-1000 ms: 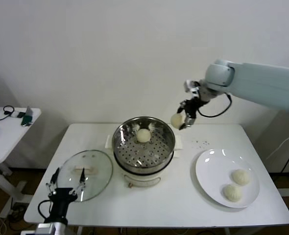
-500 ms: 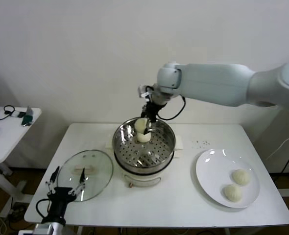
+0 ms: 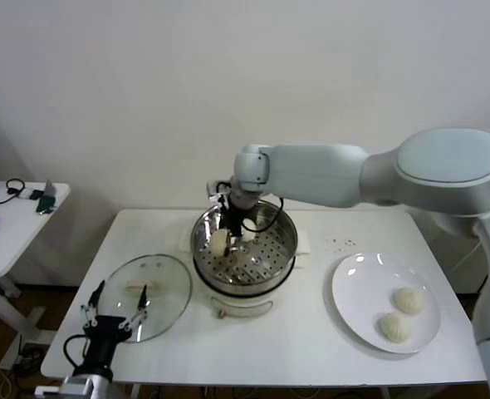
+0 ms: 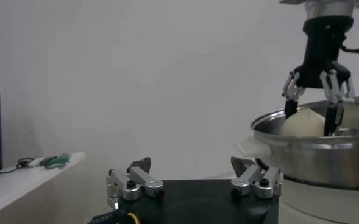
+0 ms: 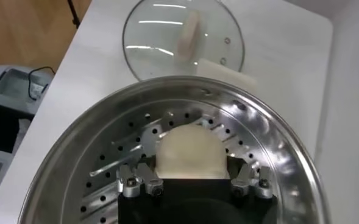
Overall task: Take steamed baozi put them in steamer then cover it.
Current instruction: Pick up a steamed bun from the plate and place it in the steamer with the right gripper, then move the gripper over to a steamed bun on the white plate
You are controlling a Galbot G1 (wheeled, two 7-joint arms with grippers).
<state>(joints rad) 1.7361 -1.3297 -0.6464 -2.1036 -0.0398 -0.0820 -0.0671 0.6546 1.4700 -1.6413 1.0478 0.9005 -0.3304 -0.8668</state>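
**Desk:** What is the right arm doing?

**Photographer:** It reaches across the white table (image 3: 311, 332) from the three o'clock side, and the right gripper (image 3: 225, 238) hangs inside the steamer (image 3: 270, 264), over the nine o'clock part of its perforated floor. Its fingers are closed around a steamed baozi (image 3: 220, 242). The right wrist view shows the pale dome (image 5: 188, 152) clasped between the finger bases, above the holes of the basket (image 5: 94, 158).

**Desk:** Any other buns in the basket?

**Photographer:** Part of one shows just behind the gripper, toward twelve o'clock; the arm hides most of it.

**Desk:** And the rest of the buns?

**Photographer:** Two lie on the white plate (image 3: 353, 307) at four o'clock from the steamer, well apart from it: one bun (image 3: 409, 300) nearer the back, one (image 3: 395, 327) nearer the front edge, just beside each other.

**Desk:** The cover?

**Photographer:** The glass cover (image 3: 158, 278) lies flat on the table at eight o'clock from the steamer, handle up, its rim close to the white pot base.

**Desk:** The left arm?

**Photographer:** Idle at the table's front edge, near seven o'clock. The left gripper (image 3: 113, 320) points at the cover's near rim with its fingers spread wide and nothing between them; the left wrist view shows both finger bases (image 4: 133, 182) well apart.
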